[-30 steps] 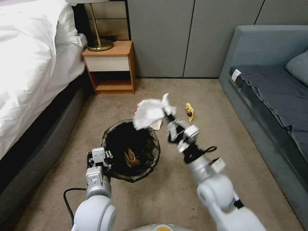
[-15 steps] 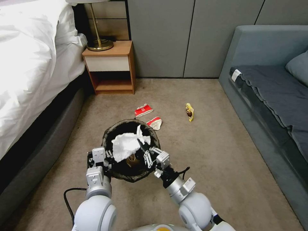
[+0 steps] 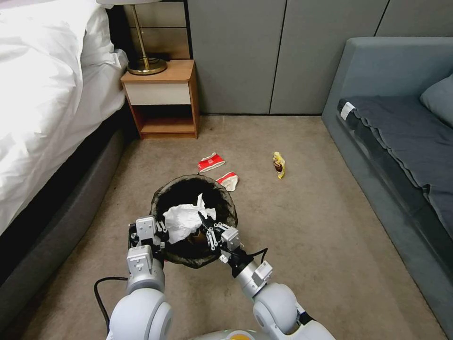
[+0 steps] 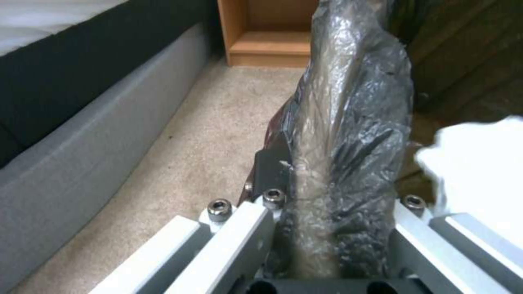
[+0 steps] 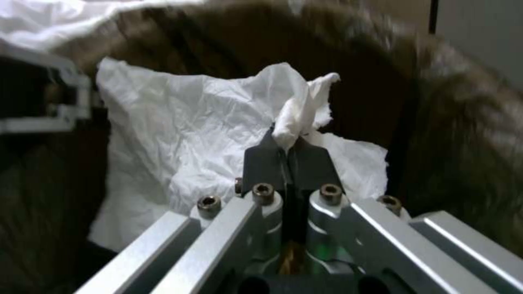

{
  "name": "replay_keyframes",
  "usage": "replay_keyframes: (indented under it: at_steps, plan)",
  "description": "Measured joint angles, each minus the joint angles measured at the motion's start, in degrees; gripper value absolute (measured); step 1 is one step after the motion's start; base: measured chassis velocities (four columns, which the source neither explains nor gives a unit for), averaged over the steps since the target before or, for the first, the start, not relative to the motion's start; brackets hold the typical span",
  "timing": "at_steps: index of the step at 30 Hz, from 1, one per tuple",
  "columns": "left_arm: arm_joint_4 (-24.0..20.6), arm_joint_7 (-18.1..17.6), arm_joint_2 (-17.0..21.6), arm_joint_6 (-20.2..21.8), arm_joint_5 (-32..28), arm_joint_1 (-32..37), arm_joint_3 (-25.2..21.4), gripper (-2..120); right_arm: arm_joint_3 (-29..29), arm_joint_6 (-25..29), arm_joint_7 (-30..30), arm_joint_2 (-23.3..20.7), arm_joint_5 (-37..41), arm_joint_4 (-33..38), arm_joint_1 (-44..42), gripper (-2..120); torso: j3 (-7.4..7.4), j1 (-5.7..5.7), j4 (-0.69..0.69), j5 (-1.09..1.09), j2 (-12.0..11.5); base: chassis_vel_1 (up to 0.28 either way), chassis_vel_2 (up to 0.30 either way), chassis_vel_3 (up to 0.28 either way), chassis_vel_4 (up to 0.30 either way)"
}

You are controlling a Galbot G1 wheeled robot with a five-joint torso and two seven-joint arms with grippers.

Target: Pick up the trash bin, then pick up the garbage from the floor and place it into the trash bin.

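Note:
The trash bin [image 3: 222, 200], lined with a dark crinkly bag, hangs just above the carpet in front of me. My left gripper [image 3: 158, 236] is shut on its near-left rim [image 4: 338, 163]. Over the bin's mouth my right gripper [image 3: 204, 221] is shut on a crumpled white tissue [image 3: 181, 221], pinching one corner [image 5: 297, 118] while the rest hangs inside the bag. A tan paper piece [image 3: 200, 236] lies deep in the bin, mostly hidden. On the floor beyond lie two red-and-white wrappers [image 3: 211, 163] [image 3: 228, 180] and a yellow snack wrapper [image 3: 279, 165].
A bed with white bedding [image 3: 42, 94] runs along the left. A wooden nightstand [image 3: 163, 97] with a brass lamp [image 3: 145, 63] stands at the back. A grey sofa [image 3: 401, 137] lines the right. Open carpet [image 3: 302, 222] lies between them.
My right arm swung the white tissue back from above the far rim and lowered it into the bin's mouth. The left gripper and the bin stayed put.

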Motion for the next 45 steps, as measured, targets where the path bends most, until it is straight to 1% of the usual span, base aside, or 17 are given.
replay_keyframes:
  at_steps: [2,5,6,9,10,13,14,16,17,18,21,22,26,27,29,34,45]
  plan:
    - [0.00,0.00,-0.05,-0.01,0.02,0.01,0.04,0,-0.07,-0.49,0.62,0.10,-0.06,-0.41,0.27,0,0.00,0.00,0.00,0.00,0.00,0.000,0.000,0.000,0.000]
    - [0.00,0.01,-0.09,-0.03,0.06,0.01,0.05,0,0.04,-0.92,1.38,0.18,-0.31,-0.80,0.75,13,0.00,0.00,0.00,0.00,0.00,0.000,0.000,0.000,0.000]
    - [0.00,0.01,-0.09,-0.03,0.06,0.01,0.05,0,0.04,-0.92,1.38,0.18,-0.31,-0.80,0.75,13,0.00,0.00,0.00,0.00,0.00,0.000,0.000,0.000,0.000]
    - [-0.01,0.01,-0.01,-0.03,0.06,-0.13,0.01,0,0.28,-1.20,1.47,0.00,-0.34,-0.48,0.77,27,0.00,0.00,0.00,0.00,0.00,0.000,0.000,0.000,0.000]
    - [-0.01,0.01,-0.01,-0.03,0.06,-0.13,0.01,0,0.28,-1.20,1.47,0.00,-0.34,-0.48,0.77,27,0.00,0.00,0.00,0.00,0.00,0.000,0.000,0.000,0.000]
    - [0.07,0.01,0.03,-0.04,0.05,-0.17,0.10,0,0.44,-1.26,1.67,0.06,-0.55,-0.35,0.28,40,0.00,0.00,0.00,0.00,0.00,0.000,0.000,0.000,0.000]
    - [0.07,0.01,0.03,-0.04,0.05,-0.17,0.10,0,0.44,-1.26,1.67,0.06,-0.55,-0.35,0.28,40,0.00,0.00,0.00,0.00,0.00,0.000,0.000,0.000,0.000]
    - [0.22,0.01,-0.01,-0.04,0.16,-0.16,0.29,0,0.51,-1.33,1.70,0.17,-0.69,-0.29,0.09,52,0.00,0.00,0.00,0.00,0.00,0.000,0.000,0.000,0.000]
    - [0.24,0.01,-0.02,-0.04,0.21,-0.15,0.38,0,0.55,-1.40,1.72,0.21,-0.71,-0.28,0.09,55,0.00,0.00,0.00,0.00,0.00,0.000,0.000,0.000,0.000]
    - [0.24,0.01,-0.02,-0.04,0.21,-0.15,0.38,0,0.55,-1.40,1.72,0.21,-0.71,-0.28,0.09,55,0.00,0.00,0.00,0.00,0.00,0.000,0.000,0.000,0.000]
    - [0.23,0.02,0.00,-0.07,0.24,-0.11,0.40,0,0.73,-1.59,1.90,0.18,-0.82,-0.22,0.09,70,0.00,0.00,0.00,0.00,0.00,0.000,0.000,0.000,0.000]
    - [0.23,0.02,0.00,-0.07,0.24,-0.11,0.40,0,0.73,-1.59,1.90,0.18,-0.82,-0.22,0.09,70,0.00,0.00,0.00,0.00,0.00,0.000,0.000,0.000,0.000]
    - [0.13,0.03,0.11,-0.10,0.25,-0.09,0.30,0,0.75,-1.74,1.97,-0.05,-0.85,-0.06,0.08,88,0.00,0.00,0.00,0.00,-0.01,0.000,0.000,0.000,0.000]
    - [0.13,0.03,0.11,-0.10,0.25,-0.09,0.30,0,0.75,-1.74,1.97,-0.05,-0.85,-0.06,0.08,88,0.00,0.00,0.00,0.00,-0.01,0.000,0.000,0.000,0.000]
    - [0.07,0.04,0.09,-0.11,0.26,-0.07,0.33,0,0.75,-1.77,1.97,-0.12,-0.87,-0.06,0.08,97,0.00,0.00,0.00,0.00,-0.01,0.000,0.000,0.000,0.000]
    - [-0.06,0.07,0.13,-0.12,0.31,0.05,0.41,0,0.88,-1.79,1.96,-0.16,-0.91,0.00,0.09,100,0.00,0.00,0.00,0.00,-0.01,0.000,0.000,0.000,0.000]
    - [-0.28,0.11,0.33,-0.12,0.29,0.04,0.30,0,1.37,-1.82,1.97,-0.44,-0.92,0.23,0.21,100,0.00,0.00,0.00,0.00,-0.01,0.000,0.000,0.000,0.000]
